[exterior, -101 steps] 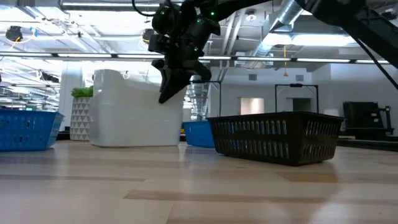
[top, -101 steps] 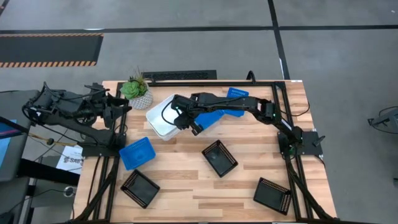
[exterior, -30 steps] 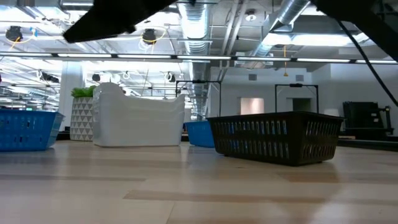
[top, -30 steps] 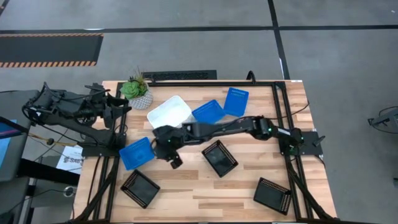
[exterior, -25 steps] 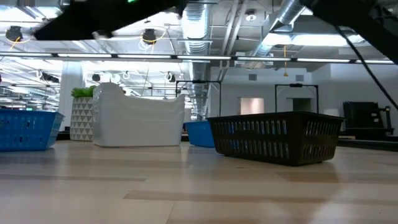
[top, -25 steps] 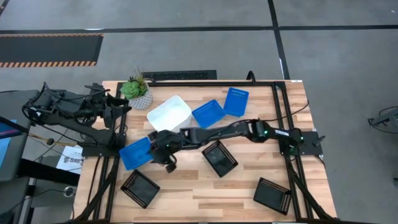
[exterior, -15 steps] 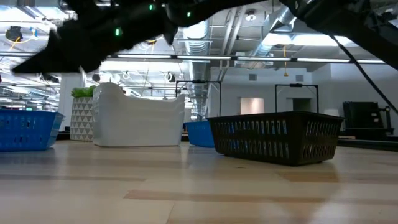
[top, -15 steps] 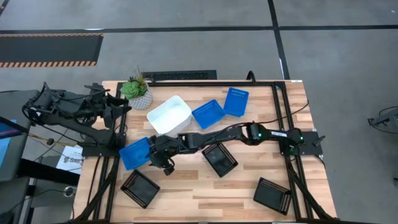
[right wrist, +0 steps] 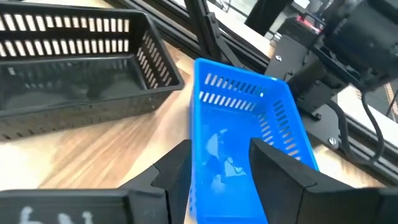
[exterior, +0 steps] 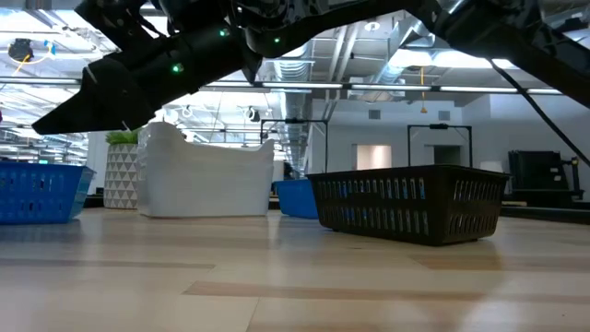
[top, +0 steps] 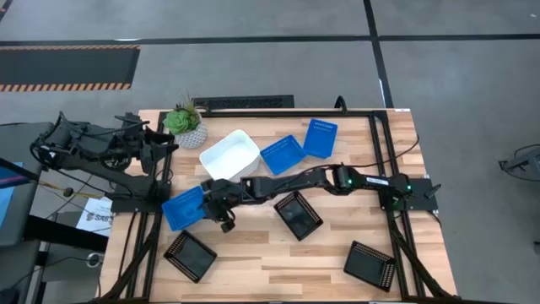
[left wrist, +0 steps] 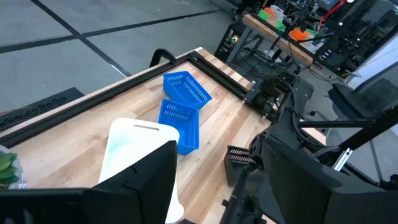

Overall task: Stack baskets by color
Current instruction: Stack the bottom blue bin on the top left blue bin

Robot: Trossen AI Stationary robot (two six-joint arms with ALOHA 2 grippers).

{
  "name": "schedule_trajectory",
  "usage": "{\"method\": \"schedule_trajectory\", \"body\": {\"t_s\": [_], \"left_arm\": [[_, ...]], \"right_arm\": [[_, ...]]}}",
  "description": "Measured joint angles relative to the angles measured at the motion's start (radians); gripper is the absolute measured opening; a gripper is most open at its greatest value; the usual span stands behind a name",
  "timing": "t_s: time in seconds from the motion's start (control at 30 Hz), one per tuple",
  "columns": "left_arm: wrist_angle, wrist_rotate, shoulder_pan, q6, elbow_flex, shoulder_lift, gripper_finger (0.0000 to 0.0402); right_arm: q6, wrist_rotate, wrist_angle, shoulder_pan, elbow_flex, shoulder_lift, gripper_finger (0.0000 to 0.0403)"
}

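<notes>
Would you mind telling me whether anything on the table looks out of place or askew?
Nothing looks spilled or damaged. The baskets just lie scattered at mixed angles: blue ones apart, black ones unstacked, and a white basket beside the plant.

Blue baskets: three — one (top: 184, 208) at the table's left side, two (top: 282, 154) (top: 320, 138) side by side at the back. Black baskets: three (top: 189, 255) (top: 298, 214) (top: 369, 264). White baskets (top: 229, 157): one stack; count within it unclear. Potted plant (top: 185, 123): one.

Glossy slotted plastic baskets (right wrist: 249, 134) sit on a smooth, pale wood table (top: 329, 253) with a matt black metal frame (top: 253, 103).
</notes>
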Motion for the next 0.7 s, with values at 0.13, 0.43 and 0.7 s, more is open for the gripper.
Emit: {"method": "schedule_trajectory", "body": {"t_s": [0.13,0.43,0.7], "left_arm": [[0.000,0.000,0.000,0.000,0.000,0.000,0.0224],[0.000,0.001,0.000,-0.001,0.000,0.000,0.0224],[0.000,0.014,0.000,-0.016,0.000,0.000,0.0224]], "right_arm": [[0.002,0.000,0.000,0.000,0.000,0.000,0.0180],[0.011,0.000,0.001,0.001,-0.001,0.039,0.0176],[0.014,0.006,0.003,0.001,0.000,0.064,0.0171]]}}
